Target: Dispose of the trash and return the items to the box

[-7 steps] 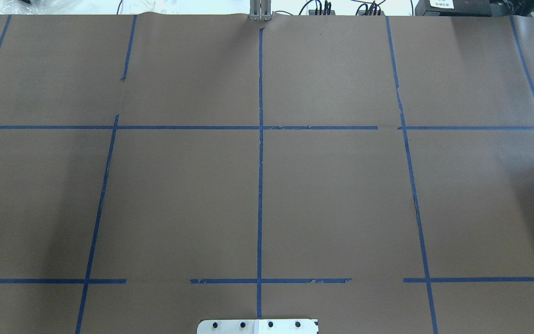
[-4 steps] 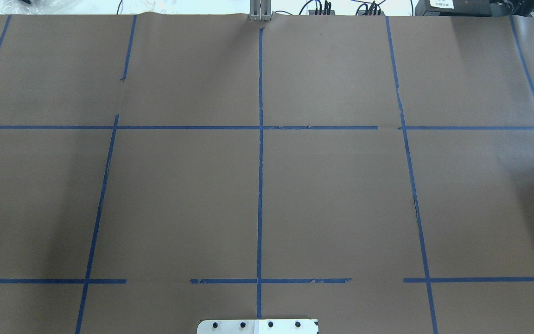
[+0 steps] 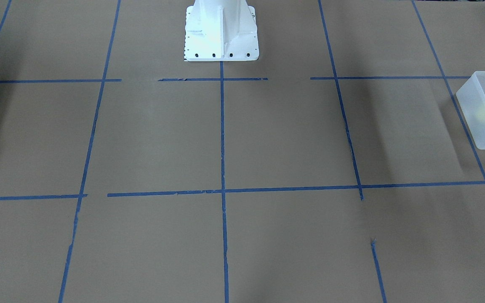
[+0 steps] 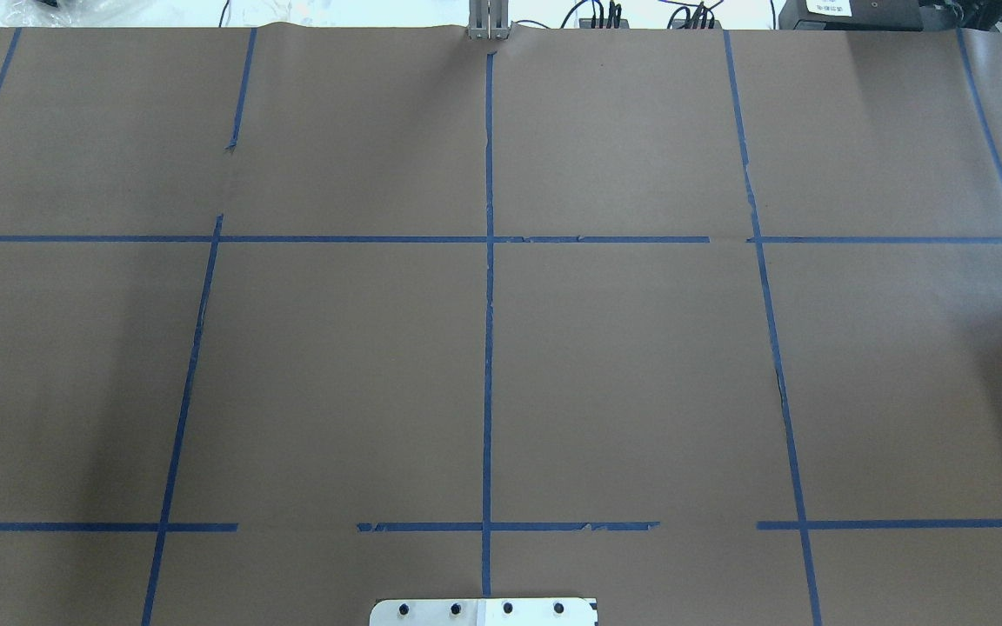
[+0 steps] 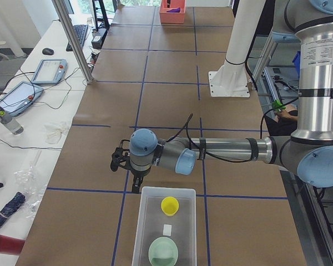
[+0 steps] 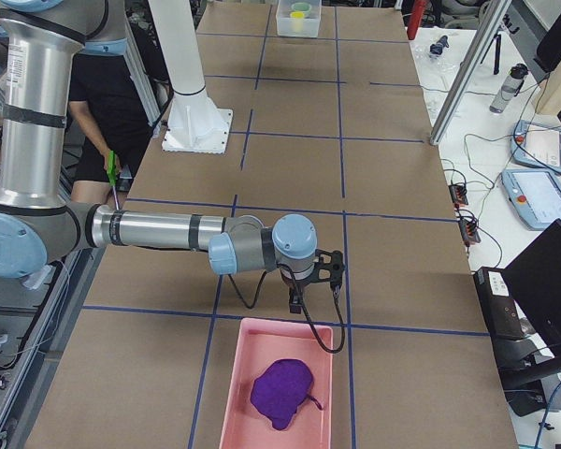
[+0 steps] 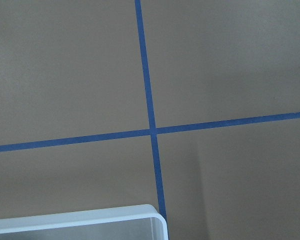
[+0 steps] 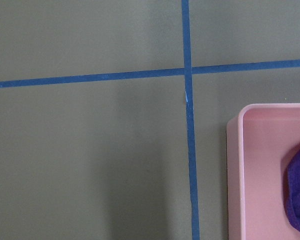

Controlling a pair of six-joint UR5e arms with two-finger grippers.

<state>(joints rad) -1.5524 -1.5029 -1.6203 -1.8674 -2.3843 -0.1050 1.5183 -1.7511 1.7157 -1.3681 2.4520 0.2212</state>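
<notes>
The worktop (image 4: 640,374) is lit evenly from above; soft shadows are cast near its ends; every view is rendered sharp.

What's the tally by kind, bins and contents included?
bins: 2 (translucent white bin, pink bin)
yellow cup: 1
green bowl: 1
small white piece: 1
purple lump: 1
total: 6

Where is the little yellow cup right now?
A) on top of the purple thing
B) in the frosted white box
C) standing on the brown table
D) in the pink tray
B: the yellow cup sits inside the white box, while the pink tray at the table's other end holds a purple lump.
</notes>
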